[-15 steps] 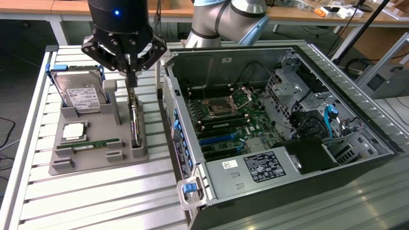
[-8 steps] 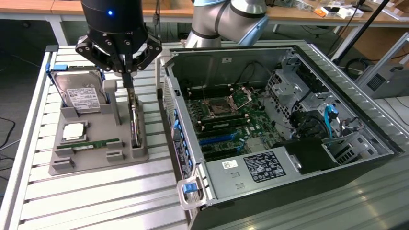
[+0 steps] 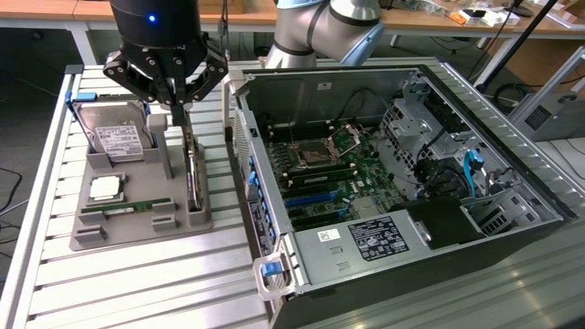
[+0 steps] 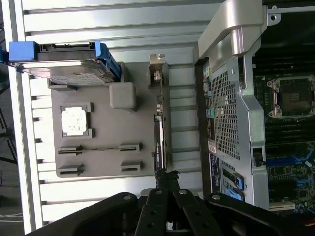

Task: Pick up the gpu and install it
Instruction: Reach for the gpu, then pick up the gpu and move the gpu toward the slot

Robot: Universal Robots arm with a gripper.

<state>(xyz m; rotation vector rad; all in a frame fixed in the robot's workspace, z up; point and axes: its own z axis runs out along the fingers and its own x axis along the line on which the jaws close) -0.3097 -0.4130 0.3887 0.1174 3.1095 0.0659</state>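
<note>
The gripper [image 3: 178, 104] is shut but empty above the gpu [image 3: 193, 177], which stands on edge in the tray [image 3: 137, 229] on the side nearest the computer case [image 3: 338, 257]. Open the gripper, then go down over the card to grasp it.

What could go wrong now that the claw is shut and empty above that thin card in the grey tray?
1. The claw is shut on the thin edge of the gpu, near one end, so the card might tilt or slip.
2. The gpu stands in a narrow slot of the grey tray; pulled crookedly, it could jam and drag the tray.
3. The wall of the computer case is close beside it, so a swing might bump it.
</note>
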